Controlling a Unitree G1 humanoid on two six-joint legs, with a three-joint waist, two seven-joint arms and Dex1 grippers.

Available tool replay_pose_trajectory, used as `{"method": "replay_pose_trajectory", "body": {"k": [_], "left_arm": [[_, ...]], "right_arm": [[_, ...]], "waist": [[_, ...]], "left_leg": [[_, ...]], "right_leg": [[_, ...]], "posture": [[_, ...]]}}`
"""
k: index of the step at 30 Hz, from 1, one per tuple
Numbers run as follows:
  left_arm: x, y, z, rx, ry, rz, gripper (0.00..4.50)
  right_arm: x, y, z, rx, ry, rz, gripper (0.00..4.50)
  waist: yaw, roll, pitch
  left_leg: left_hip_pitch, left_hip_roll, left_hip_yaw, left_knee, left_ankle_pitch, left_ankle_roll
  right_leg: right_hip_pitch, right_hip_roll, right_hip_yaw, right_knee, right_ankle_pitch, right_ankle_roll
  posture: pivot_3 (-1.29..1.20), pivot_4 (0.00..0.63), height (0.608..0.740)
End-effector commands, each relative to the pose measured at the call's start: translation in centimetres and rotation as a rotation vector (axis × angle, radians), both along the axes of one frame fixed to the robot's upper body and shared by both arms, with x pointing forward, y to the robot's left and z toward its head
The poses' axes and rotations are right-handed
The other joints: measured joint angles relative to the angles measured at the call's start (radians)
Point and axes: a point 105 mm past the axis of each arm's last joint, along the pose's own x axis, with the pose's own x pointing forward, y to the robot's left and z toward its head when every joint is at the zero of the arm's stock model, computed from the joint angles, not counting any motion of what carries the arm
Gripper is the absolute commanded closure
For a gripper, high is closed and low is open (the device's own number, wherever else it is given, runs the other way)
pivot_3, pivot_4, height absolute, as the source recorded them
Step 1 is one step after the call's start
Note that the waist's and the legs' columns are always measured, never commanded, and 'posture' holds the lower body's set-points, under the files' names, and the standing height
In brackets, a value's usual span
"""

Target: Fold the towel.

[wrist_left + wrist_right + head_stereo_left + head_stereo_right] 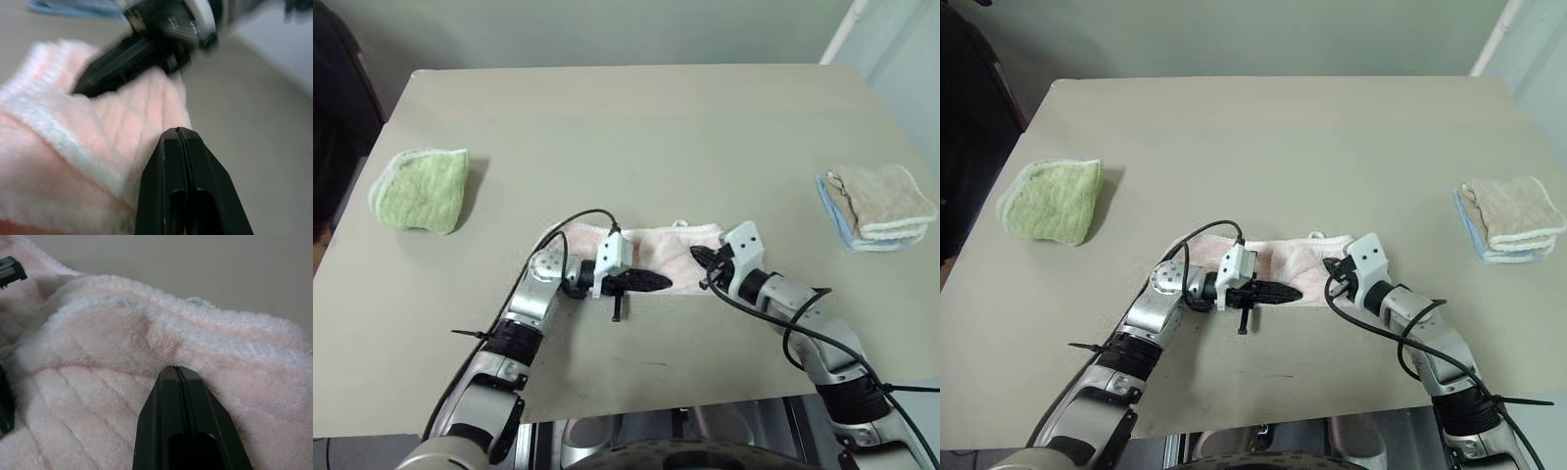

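Reaching inward from both sides in the head views, the two arms bent at the elbow and met over the pale pink terry-cloth towel, which lay as a long folded strip on the near middle of the beige desk. The left hand pointed almost level toward the right hand, its black fingers pressed together over the towel's near edge. In the left wrist view, those fingers were shut, with the pink pile beside them. In the right wrist view, the right hand's fingers were closed, tips touching a raised fold of towel.
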Motion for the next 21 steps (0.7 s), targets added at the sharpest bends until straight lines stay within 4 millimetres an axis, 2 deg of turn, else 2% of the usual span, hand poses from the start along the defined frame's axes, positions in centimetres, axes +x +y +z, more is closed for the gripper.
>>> {"method": "replay_pose_trajectory", "body": {"k": [1, 2, 5, 9, 10, 11, 13, 17, 21], "left_arm": [[-0.4, 1.3, 2.9, -0.060, 0.138, -0.020, 4.11], [-0.4, 1.8, 3.7, -0.079, 0.181, -0.002, 3.93], [0.3, 3.2, 6.1, -0.147, 0.209, 0.064, 2.87], [1.2, 4.9, 8.6, -0.217, 0.220, 0.147, 1.40], [1.9, 6.0, 9.2, -0.233, 0.228, 0.196, 1.09], [2.3, 6.7, 9.6, -0.245, 0.235, 0.231, 0.70], [3.7, 8.8, 9.6, -0.217, 0.245, 0.353, 0.02], [4.3, 11.8, 9.5, -0.180, 0.300, 0.494, 0.00], [2.8, 14.3, 8.0, -0.039, 0.332, 0.537, 0.00]], "right_arm": [[-0.5, 0.0, 2.6, 0.081, -0.050, 0.058, 4.50], [-0.8, -0.1, 3.3, 0.102, -0.054, 0.081, 4.50], [-2.3, 0.3, 5.4, 0.150, -0.103, 0.187, 4.50], [-3.2, 0.5, 6.4, 0.166, -0.086, 0.259, 4.50], [-3.3, 0.6, 6.7, 0.146, -0.094, 0.279, 4.50], [-3.4, 0.6, 6.9, 0.132, -0.100, 0.293, 4.11], [-3.9, 1.0, 7.8, 0.129, -0.116, 0.350, 3.59], [-4.1, 1.4, 8.2, 0.106, -0.116, 0.405, 2.20], [-4.4, 2.1, 8.4, 0.100, -0.109, 0.470, 0.79]], "waist": [[0.000, 0.000, 0.000], [0.000, 0.000, 0.000], [0.000, 0.001, 0.001], [0.003, 0.000, 0.001], [0.003, 0.000, 0.001], [0.002, 0.000, 0.001], [0.002, -0.001, 0.001], [0.001, -0.001, 0.001], [-0.003, -0.001, 0.002]], "left_leg": [[-0.001, 0.000, 0.000, -0.001, 0.000, -0.001], [-0.002, 0.001, 0.000, -0.001, 0.001, -0.002], [-0.004, 0.001, 0.000, -0.002, 0.005, -0.009], [-0.003, 0.002, 0.000, -0.002, 0.008, -0.014], [-0.003, 0.001, 0.000, -0.002, 0.008, -0.014], [-0.003, 0.001, 0.000, -0.001, 0.008, -0.014], [-0.003, 0.001, 0.000, -0.001, 0.008, -0.014], [-0.002, 0.002, 0.000, -0.002, 0.007, -0.013], [-0.001, 0.002, 0.000, -0.003, 0.007, -0.014]], "right_leg": [[-0.001, 0.000, 0.000, 0.000, 0.000, 0.000], [-0.002, 0.001, 0.000, 0.000, 0.000, 0.000], [-0.004, 0.002, 0.000, 0.000, 0.000, 0.001], [-0.003, 0.003, 0.000, 0.000, -0.004, -0.002], [-0.003, 0.003, 0.000, 0.000, -0.004, -0.002], [-0.004, 0.003, 0.000, 0.000, -0.004, -0.002], [-0.004, 0.003, 0.001, 0.000, -0.004, -0.002], [-0.004, 0.004, 0.001, 0.000, -0.003, -0.003], [-0.004, 0.004, 0.002, 0.000, -0.003, -0.004]], "posture": [[0.00, 0.150, 0.740], [0.00, 0.150, 0.740], [0.00, 0.150, 0.740], [0.00, 0.150, 0.740], [0.00, 0.150, 0.740], [0.00, 0.150, 0.740], [0.00, 0.150, 0.740], [0.00, 0.150, 0.740], [0.00, 0.150, 0.740]]}}
